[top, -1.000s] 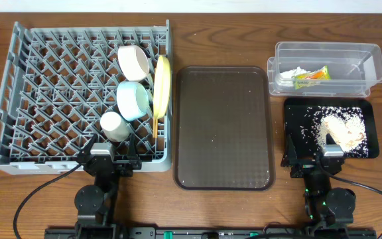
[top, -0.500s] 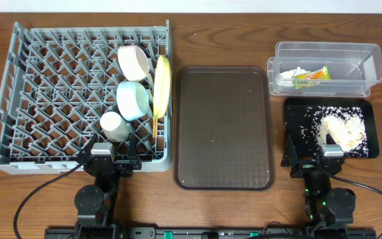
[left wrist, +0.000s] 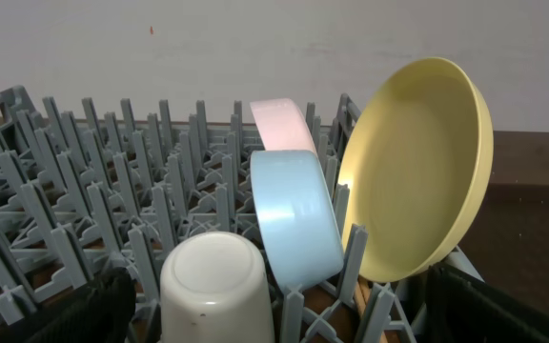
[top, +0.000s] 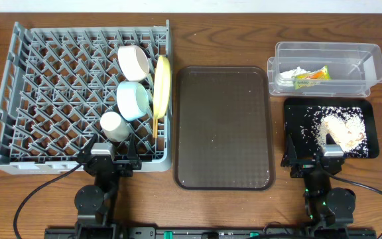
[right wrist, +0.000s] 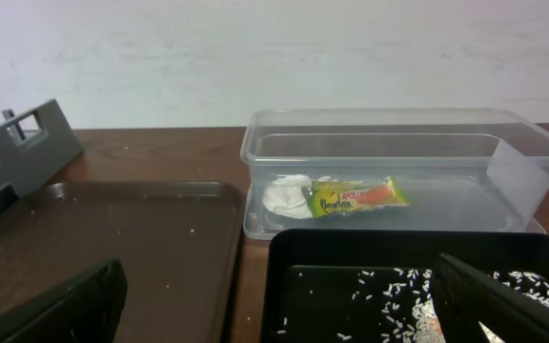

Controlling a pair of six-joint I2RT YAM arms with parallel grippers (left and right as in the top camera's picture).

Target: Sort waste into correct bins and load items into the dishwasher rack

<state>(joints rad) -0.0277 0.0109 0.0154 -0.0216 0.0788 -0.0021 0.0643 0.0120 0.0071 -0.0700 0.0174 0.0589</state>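
Since my left gripper rests spread wide and empty at the dishwasher rack, where cup, light blue bowl, pinkish bowl and yellow plate stand, I judge sorting finished: best stay parked. Wrapper and paper lie in the clear tub, rice in the black tray; my right gripper gapes empty. Nothing has moved since a second ago.

Clear plastic tub, glossy black tray, seemingly plastic
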